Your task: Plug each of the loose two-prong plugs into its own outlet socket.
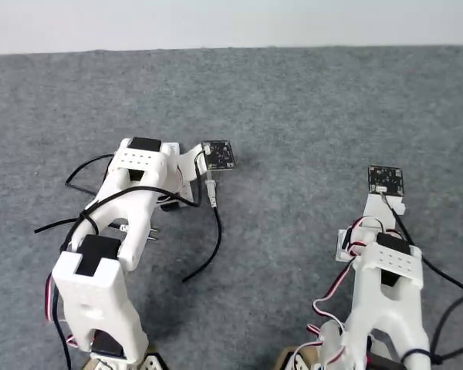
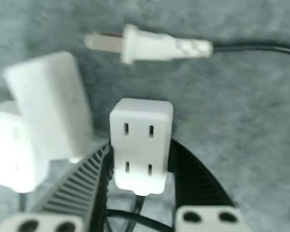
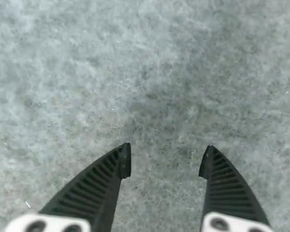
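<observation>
My left gripper [image 2: 140,151] is shut on a white outlet block [image 2: 141,121] with two pairs of slots facing the camera; a black finger presses each of its sides. Just beyond it a loose white two-prong plug [image 2: 150,44] lies flat on the carpet, its black cable trailing away. The high view shows this plug [image 1: 211,190] beside the left arm's wrist. Close beside the held block are two more white blocks [image 2: 48,106], blurred. Another plug [image 1: 150,233], prongs showing, lies next to the left arm. My right gripper [image 3: 167,154] is open over bare grey carpet.
Grey carpet [image 1: 309,116] covers the whole table up to a pale wall at the back. Black cables [image 1: 208,247] loop around the left arm. The right arm [image 1: 386,277] stands well apart at the right, with open carpet between the arms.
</observation>
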Available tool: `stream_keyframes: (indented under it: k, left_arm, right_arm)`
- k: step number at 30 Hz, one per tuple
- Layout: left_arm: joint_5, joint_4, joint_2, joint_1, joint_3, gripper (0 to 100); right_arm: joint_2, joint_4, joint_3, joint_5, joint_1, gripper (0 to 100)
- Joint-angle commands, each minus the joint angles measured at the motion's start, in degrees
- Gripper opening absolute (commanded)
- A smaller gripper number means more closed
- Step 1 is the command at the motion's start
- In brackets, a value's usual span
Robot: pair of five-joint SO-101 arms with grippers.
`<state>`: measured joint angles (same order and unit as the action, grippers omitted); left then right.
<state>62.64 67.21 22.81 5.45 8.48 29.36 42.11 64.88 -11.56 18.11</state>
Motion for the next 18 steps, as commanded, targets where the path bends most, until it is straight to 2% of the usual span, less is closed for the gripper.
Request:
stream_keyframes:
  k: [1,4,9,16,18]
  left_arm:
    - [-1.23,6.15,-0.62,1.32,-1.89,1]
    - [-7.3,10.64,-0.62,2.11,-3.47,1]
    - [-30.42,18.11,-0.62,4.92,-10.51,1]
    - [-65.32,32.79,-0.62,6.07,-30.46,1]
    - [-73.41,33.41,-0.7,6.07,-35.47,1]
  right_arm:
    - [1.89,-0.92,-0.44,-0.62,-0.48,23.3]
    - [1.89,-0.92,-0.44,-0.62,-0.48,23.3]
    - [1.89,-0.92,-0.44,-0.62,-0.48,23.3]
    - [1.89,-0.92,-0.35,-0.7,-0.48,23.3]
    - [1.89,-0.92,-0.35,-0.7,-0.48,23.3]
